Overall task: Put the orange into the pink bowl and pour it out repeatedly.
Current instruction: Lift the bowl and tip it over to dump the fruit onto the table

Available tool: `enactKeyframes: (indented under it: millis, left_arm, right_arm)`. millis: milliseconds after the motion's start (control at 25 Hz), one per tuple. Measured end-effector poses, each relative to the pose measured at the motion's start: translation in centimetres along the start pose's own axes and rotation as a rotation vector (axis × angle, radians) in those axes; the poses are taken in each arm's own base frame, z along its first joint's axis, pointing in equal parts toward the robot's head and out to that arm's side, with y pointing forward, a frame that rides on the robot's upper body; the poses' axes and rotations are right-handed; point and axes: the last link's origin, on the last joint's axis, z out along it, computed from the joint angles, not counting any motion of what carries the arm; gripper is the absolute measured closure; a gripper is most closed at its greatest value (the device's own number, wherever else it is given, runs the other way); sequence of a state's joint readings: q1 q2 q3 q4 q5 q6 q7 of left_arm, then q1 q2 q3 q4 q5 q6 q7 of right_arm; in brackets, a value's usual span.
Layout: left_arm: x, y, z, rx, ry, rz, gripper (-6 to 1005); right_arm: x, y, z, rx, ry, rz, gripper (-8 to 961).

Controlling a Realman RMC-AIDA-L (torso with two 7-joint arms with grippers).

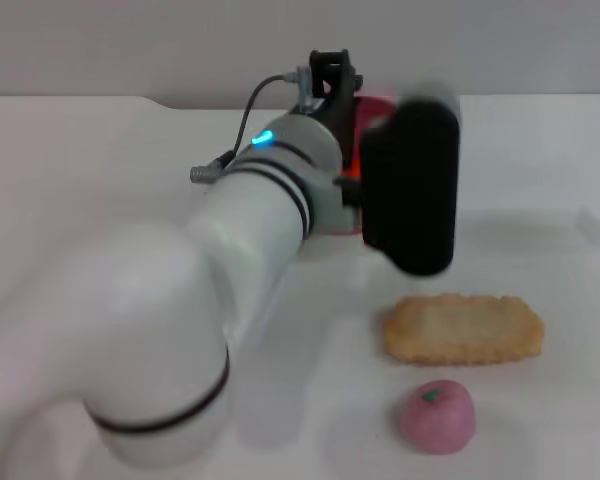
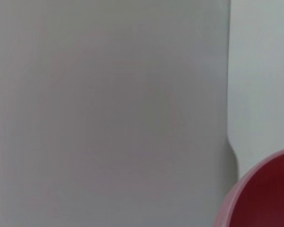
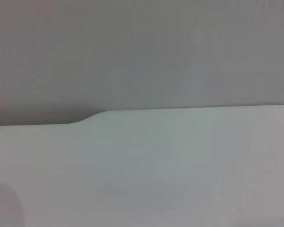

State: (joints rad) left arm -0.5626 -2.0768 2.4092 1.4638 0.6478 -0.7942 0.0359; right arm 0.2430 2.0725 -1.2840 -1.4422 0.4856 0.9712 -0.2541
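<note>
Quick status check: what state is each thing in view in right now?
Pink bowl: mostly hidden behind the left arm; contents not visible.
Orange: not visible.
Left hand: reached out by the bowl.
Biscuit: flat on the table.
Pink apple: upright, stem up, near the biscuit.
Right hand: out of view.

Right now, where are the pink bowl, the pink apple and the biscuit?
pink bowl [image 2: 267, 196]: left wrist view, on its inner wall.
pink apple [image 1: 438, 415]: head view, on its rounded body.
biscuit [image 1: 464, 328]: head view, on its flat top.
</note>
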Motion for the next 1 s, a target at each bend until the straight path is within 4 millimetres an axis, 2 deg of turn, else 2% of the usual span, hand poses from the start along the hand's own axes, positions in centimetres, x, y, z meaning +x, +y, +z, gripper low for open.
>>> enactKeyframes:
  millis: [240, 480, 720, 840, 920, 1000]
  left_arm:
    - [0.2, 1.6, -0.8, 0.136, 0.013, 0.308, 915]
    - [0.9, 2.3, -1.4, 0.212, 0.052, 0.419, 914]
    - [0.5, 2.9, -1.2, 0.225, 0.052, 0.487, 912]
    - [0.4, 2.8, -1.2, 0.236, 0.056, 0.455, 911]
    - [0.4, 1.8, -1.2, 0.249, 0.059, 0.316, 911]
    - [-0.1, -0.4, -0.9, 0.27, 0.038, 0.09, 910]
  right_arm:
    - [-0.2, 0.5, 0.2, -0.021, 0.001, -0.002, 368]
    - [-0.3, 0.9, 0.5, -0.033, 0.015, -0.008, 363]
    - [-0.5, 1.2, 0.8, -0.041, 0.02, -0.01, 358]
    - [-0.4, 1.3, 0.9, -0.043, 0.026, -0.008, 355]
    - [-0.4, 1.4, 1.0, -0.051, 0.025, -0.005, 353]
    - [-0.5, 1.8, 1.0, -0.076, 0.017, -0.003, 352]
